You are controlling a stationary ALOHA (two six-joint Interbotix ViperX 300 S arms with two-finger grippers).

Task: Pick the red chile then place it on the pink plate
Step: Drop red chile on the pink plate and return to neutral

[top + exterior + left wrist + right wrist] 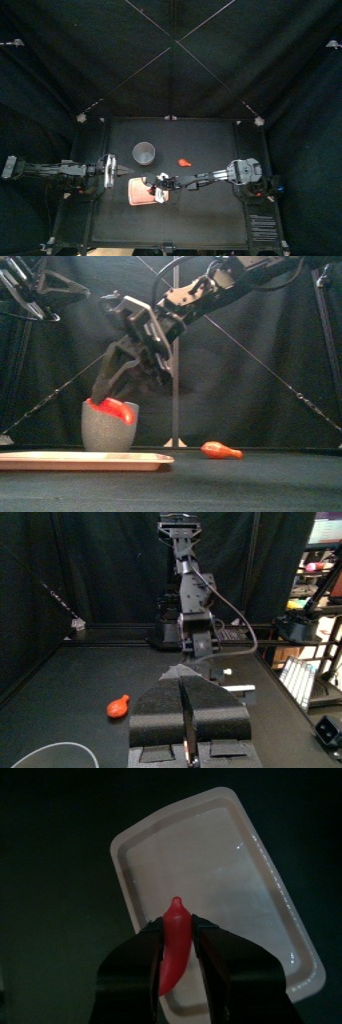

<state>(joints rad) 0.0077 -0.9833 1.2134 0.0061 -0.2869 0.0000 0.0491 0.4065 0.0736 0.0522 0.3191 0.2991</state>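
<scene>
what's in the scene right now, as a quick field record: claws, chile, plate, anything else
right claw: shut on the red chile, above the plate
red chile: gripped between the jaws, tip sticking out past them
pink plate: lying flat under the chile, nothing seen on it
left claw: shut, holding nothing, off to the left
grey cup: upright behind the plate
orange-red toy: lying right of the cup, apart from the plate
task state: chile held, not yet on the plate
</scene>
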